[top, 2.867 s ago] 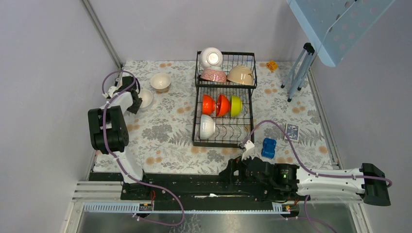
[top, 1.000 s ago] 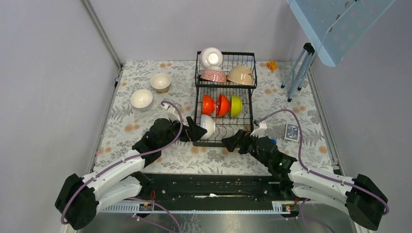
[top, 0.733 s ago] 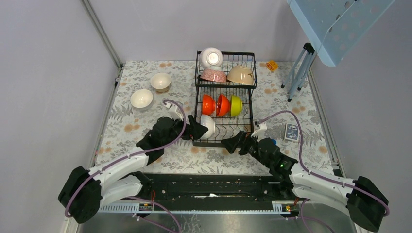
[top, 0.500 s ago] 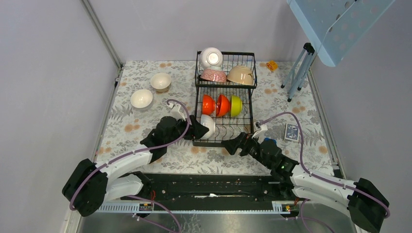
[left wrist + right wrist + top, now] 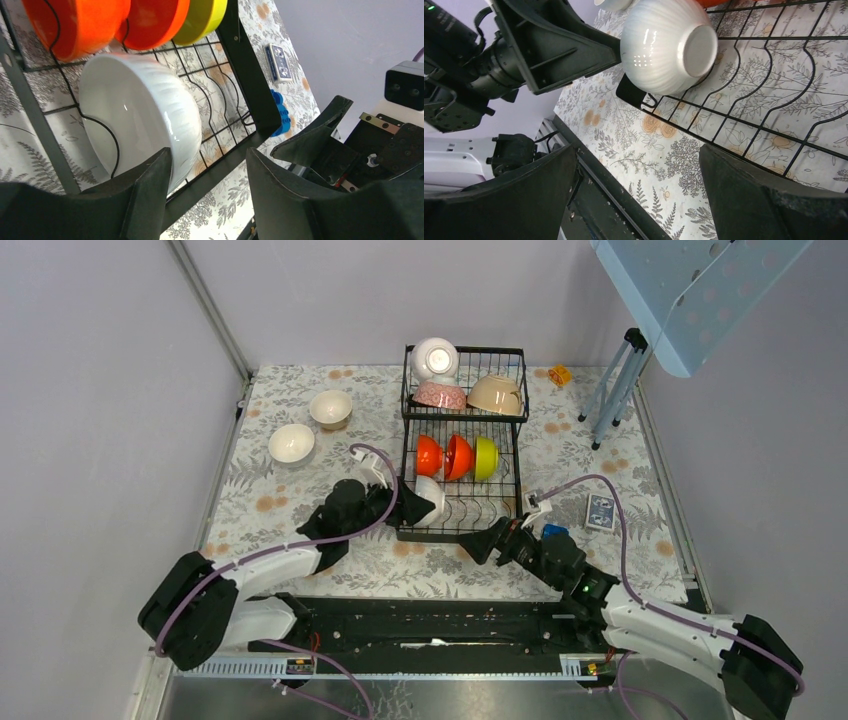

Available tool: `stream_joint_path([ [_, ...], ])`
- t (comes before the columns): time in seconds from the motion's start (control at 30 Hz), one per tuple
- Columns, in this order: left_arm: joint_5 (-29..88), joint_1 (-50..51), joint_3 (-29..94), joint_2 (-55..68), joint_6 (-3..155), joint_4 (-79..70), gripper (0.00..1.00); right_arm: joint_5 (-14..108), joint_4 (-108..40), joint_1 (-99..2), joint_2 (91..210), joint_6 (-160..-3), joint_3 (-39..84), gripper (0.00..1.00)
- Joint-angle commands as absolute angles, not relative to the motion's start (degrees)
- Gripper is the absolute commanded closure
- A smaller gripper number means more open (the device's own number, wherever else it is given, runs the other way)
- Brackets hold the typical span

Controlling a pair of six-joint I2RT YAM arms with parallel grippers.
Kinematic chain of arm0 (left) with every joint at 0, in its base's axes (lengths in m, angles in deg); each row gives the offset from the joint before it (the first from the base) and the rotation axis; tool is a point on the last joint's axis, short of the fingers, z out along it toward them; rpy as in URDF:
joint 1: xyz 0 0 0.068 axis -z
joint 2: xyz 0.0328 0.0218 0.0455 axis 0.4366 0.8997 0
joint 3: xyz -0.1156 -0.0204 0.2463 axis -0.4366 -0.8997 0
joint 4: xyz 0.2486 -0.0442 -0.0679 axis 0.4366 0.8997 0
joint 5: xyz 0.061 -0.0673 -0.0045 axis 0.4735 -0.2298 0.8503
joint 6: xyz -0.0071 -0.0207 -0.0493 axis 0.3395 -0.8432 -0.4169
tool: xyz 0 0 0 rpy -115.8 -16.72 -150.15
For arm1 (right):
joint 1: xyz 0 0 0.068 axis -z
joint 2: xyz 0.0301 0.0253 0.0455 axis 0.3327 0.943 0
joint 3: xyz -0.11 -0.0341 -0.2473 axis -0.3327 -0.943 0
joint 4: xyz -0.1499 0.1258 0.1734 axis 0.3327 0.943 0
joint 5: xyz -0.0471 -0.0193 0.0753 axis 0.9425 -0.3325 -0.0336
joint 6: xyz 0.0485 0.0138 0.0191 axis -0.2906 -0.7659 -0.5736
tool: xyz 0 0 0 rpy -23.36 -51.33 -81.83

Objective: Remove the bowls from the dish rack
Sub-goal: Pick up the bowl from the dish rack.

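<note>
The table (image 5: 270, 490) is covered by a cloth printed with grey leaves and orange blossoms. It is enclosed on the left, far and right sides by plain pale lilac walls (image 5: 90, 390). A metal strut (image 5: 207, 305) is seen slanting down to the far left corner. A light blue perforated panel (image 5: 690, 285) is hung above the far right corner, and the legs of a stand (image 5: 617, 385) are planted beneath it near the right edge. A black rail (image 5: 430, 618) is fixed along the near edge. The scene is lit softly and evenly, and only faint shadows are cast.
</note>
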State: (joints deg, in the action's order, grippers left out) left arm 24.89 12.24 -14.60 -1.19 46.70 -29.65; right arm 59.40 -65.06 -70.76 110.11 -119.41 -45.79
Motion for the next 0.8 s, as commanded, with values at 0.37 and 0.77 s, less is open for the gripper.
stream_joint_path([
  [0.37,17.61,11.6,-17.0,5.21,44.06,-45.47,0.65,56.25,-70.22,-70.39,106.43,-118.37,-48.01,0.01],
  [0.77,14.86,11.56,-15.97,8.7,42.97,-49.96,1.0,55.4,-67.29,-70.4,103.41,-117.73,-47.61,0.0],
])
